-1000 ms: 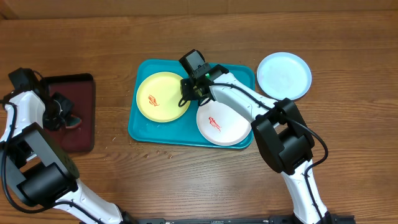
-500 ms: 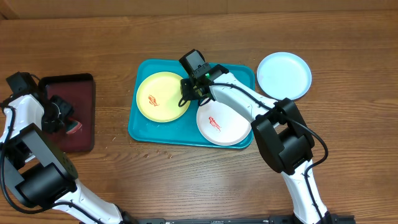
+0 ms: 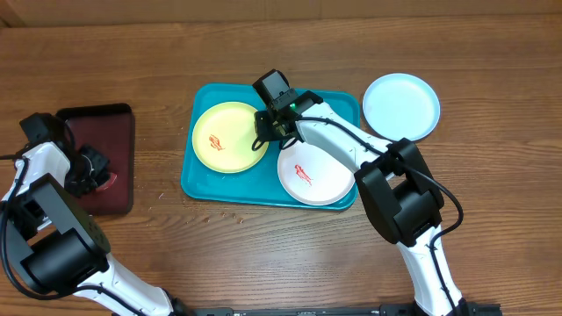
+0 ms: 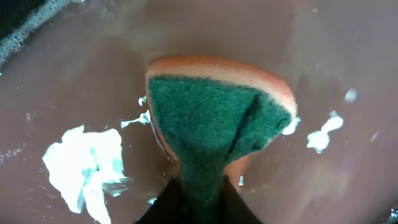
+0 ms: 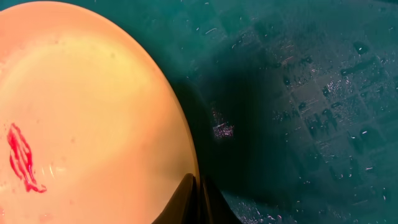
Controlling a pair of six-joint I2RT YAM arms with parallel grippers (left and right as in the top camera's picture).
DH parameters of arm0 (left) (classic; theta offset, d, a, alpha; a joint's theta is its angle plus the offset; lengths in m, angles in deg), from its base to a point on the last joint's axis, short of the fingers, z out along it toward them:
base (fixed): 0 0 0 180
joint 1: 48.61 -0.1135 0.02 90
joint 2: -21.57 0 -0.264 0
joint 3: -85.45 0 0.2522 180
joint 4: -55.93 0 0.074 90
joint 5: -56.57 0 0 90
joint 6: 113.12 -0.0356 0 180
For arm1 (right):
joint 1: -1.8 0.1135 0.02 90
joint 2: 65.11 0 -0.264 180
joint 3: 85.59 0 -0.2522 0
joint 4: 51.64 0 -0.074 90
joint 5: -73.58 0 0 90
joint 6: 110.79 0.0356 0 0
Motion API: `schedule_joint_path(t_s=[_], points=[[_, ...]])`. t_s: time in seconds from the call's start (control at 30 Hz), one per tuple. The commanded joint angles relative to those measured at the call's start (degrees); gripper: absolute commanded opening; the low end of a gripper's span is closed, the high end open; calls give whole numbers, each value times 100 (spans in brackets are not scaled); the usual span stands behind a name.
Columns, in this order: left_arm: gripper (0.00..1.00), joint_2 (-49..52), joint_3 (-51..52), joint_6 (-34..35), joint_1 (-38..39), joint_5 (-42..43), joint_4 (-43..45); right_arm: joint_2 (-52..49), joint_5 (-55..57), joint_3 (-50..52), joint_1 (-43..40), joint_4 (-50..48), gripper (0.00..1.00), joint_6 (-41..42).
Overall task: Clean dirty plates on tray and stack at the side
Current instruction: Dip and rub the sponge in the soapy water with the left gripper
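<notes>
My left gripper [image 4: 199, 208] pinches the sponge [image 4: 211, 118] over the maroon tray [image 4: 329, 50], with foam [image 4: 84, 165] beside it. My right gripper [image 5: 198, 202] is clenched on the yellow plate [image 5: 93, 124] at its rim; the white plate [image 3: 327, 186] crowds close.

1. Overhead view: bright, even light from above; sharp across the whole table [image 3: 509, 219]; the arms cast faint, soft shadows.
2. Left wrist view: dim and warm-toned; the sponge [image 4: 211, 124] is acceptably sharp, the maroon tray [image 4: 323, 50] behind it soft and hazy.
3. Right wrist view: the yellow-green plate [image 5: 81, 112] is brightly lit, slightly soft; it throws a deep shadow onto the teal tray [image 5: 311, 93], where droplets glint.
</notes>
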Motion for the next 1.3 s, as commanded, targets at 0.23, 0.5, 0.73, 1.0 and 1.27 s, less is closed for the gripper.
schedule_joint_path(t_s=[0.23, 0.5, 0.73, 1.0, 1.27], points=[[4, 31, -1005, -13, -22, -52, -1062, -39, -48, 52, -4, 44, 5, -57], [4, 46, -1268, -17, -13, 326, -1032, -39, -48, 52, -4, 17, 5, -57], [4, 46, -492, 7, -2, 977, -81, -39, -48, 52, -4, 7, 5, -57], [46, 44, -210, -2, -4, 977, 208, -39, -48, 52, -4, 7, 5, -57], [43, 42, -505, -17, -4, 820, -79, -39, -48, 52, -4, 68, 5, -57]])
